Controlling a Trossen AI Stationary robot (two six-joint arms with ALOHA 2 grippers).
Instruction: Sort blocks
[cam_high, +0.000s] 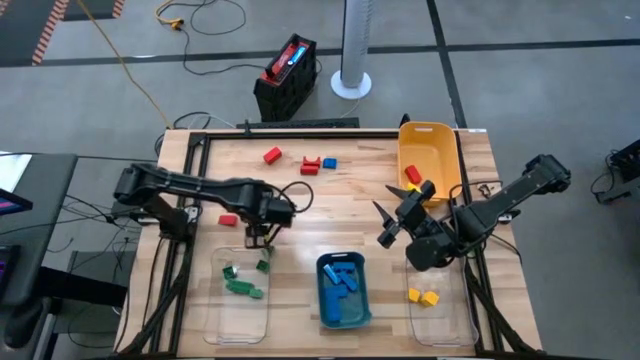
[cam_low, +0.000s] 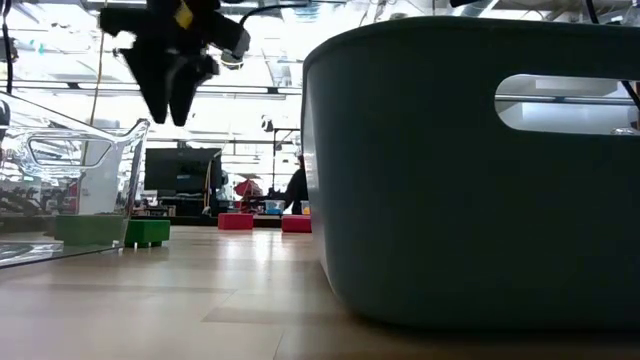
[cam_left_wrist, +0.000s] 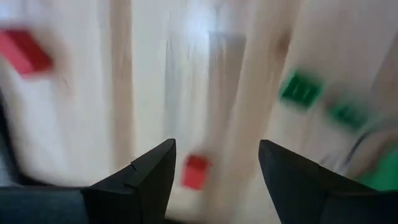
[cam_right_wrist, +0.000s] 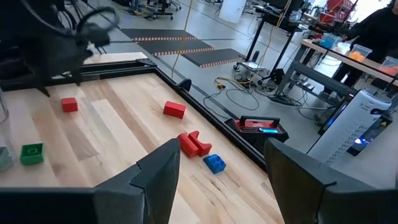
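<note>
We can read no brand, label or writing anywhere in these views.

In the high view the left gripper (cam_high: 259, 240) hangs at centre-left of the frame, just above the upper edge of the clear bin (cam_high: 216, 322). Its fingers stand apart with nothing between them; the left wrist view shows a red block on the wood below, seen through the gap. A green block (cam_high: 265, 266) lies right at that bin's upper right corner, and more green blocks (cam_high: 240, 287) lie inside, mostly with their long axes running left-right.

A red block (cam_high: 228, 219) rests on the table just left of the left gripper, long axis across the frame. At the upper centre lie another red block (cam_high: 272, 155) — tilted slightly — plus a red pair (cam_high: 310, 166) and a small blue block (cam_high: 329, 162) beside them.

The teal bin (cam_high: 359, 312) at lower centre holds blue blocks (cam_high: 342, 282) lying at mixed angles. The yellow bin (cam_high: 432, 140) at upper right has a red block (cam_high: 413, 175) in it. Two yellow blocks (cam_high: 424, 296) sit side by side in the clear bin (cam_high: 452, 330) at lower right.

The right gripper (cam_high: 398, 214) is raised at centre-right — fingers wide, holding nothing.
</note>
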